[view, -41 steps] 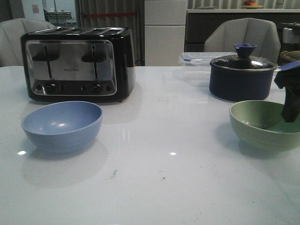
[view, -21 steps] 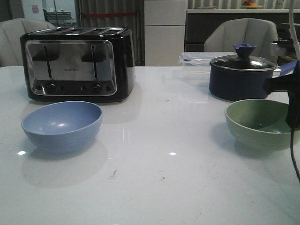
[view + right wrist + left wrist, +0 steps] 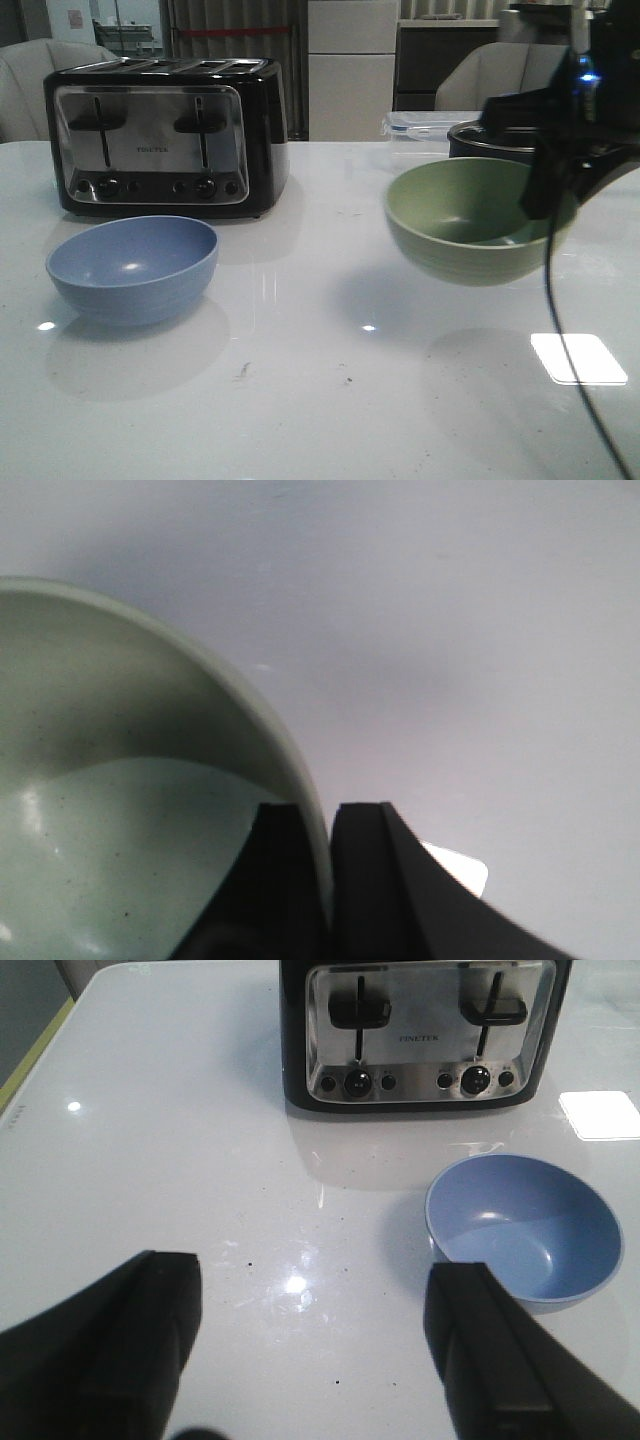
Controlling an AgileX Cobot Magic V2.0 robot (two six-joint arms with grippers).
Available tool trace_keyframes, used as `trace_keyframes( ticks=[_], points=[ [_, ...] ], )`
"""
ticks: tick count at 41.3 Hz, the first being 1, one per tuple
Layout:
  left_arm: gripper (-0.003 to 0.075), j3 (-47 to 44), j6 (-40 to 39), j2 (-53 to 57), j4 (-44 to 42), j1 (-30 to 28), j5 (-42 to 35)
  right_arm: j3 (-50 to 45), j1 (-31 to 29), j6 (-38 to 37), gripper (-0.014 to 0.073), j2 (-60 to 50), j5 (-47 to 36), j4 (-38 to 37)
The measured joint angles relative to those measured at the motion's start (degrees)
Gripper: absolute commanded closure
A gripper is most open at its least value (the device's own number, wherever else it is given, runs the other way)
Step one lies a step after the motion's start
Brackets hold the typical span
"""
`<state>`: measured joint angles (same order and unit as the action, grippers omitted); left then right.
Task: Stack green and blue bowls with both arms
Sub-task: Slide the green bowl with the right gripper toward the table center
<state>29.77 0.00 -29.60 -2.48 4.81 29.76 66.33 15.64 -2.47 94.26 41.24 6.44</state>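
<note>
while the right claw (image 3: 328,880) clamps the green bowl's (image 3: 475,222) rim, lifted, the left claw (image 3: 315,1350) gapes beside the unstacked blue bowl (image 3: 132,268).

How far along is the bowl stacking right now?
Done: the right claw has pinched the rim of the pale green round bowl and holds it off the white table. Left: setting it down on the table, then putting the light blue round bowl, which sits untouched, into it; the left claw is open.
</note>
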Motion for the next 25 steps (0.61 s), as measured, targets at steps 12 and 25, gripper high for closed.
trace_keyframes(
  ticks=[12, 25],
  points=[
    [0.0192, 0.00, 0.00, 0.00, 0.00, 0.00, 0.00, 0.00, 9.68, 0.13, 0.0541, 5.17, -4.04, 2.89],
    [0.0192, 0.00, 0.00, 0.00, 0.00, 0.00, 0.00, 0.00, 10.50, 0.13, 0.0258, 10.10, -6.38, 3.46]
  ],
)
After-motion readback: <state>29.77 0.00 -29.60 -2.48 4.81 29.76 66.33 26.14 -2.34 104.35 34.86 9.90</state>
